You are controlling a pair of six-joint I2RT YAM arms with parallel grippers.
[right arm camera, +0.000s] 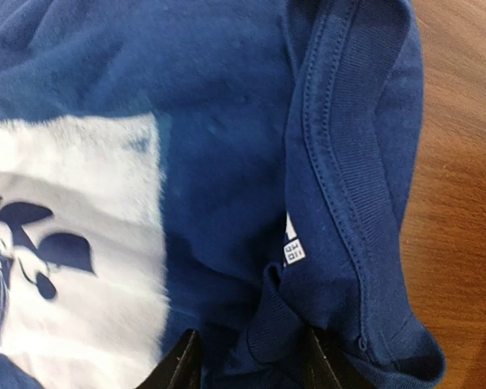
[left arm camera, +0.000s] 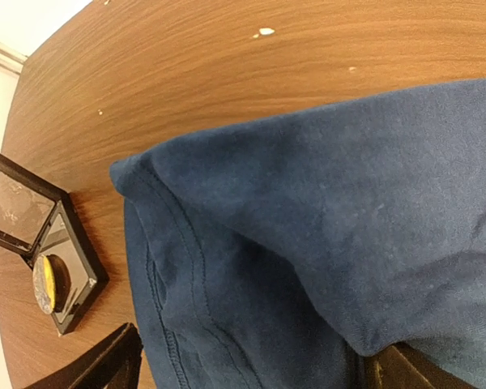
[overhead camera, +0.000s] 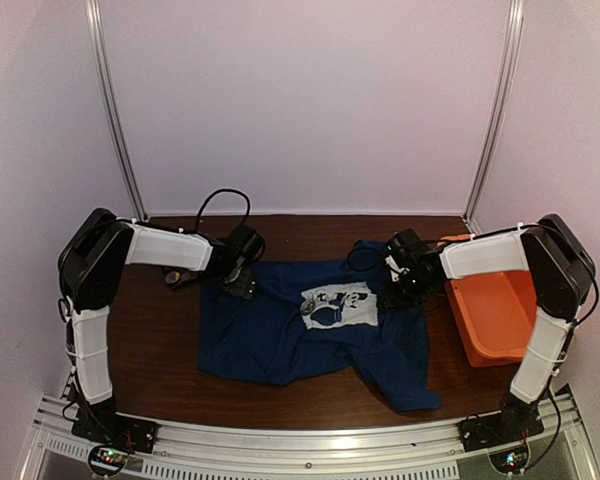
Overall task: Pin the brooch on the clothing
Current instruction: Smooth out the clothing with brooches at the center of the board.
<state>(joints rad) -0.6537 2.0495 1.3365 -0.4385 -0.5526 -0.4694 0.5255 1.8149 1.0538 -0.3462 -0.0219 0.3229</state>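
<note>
Both grippers at the T-shirt (overhead camera: pixel 280 340)
Your left gripper (left arm camera: pixel 243 365) gapes wide, empty; your right gripper (right arm camera: pixel 251 361) is opening at the collar (right arm camera: pixel 340 178) fold

The T-shirt (overhead camera: pixel 310 335) lies mid-counter (overhead camera: pixel 160 350). A tub (overhead camera: pixel 495 320) sits to its right; a small hinged box (left arm camera: pixel 49 259) just off its left edge holds what may be the brooch (left arm camera: pixel 44 284).

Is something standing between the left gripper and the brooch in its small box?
Nothing visible does. The black box lies open, the brooch uncovered inside. The T-shirt sleeve lies beside the box, under the open left gripper, not over it.
</note>
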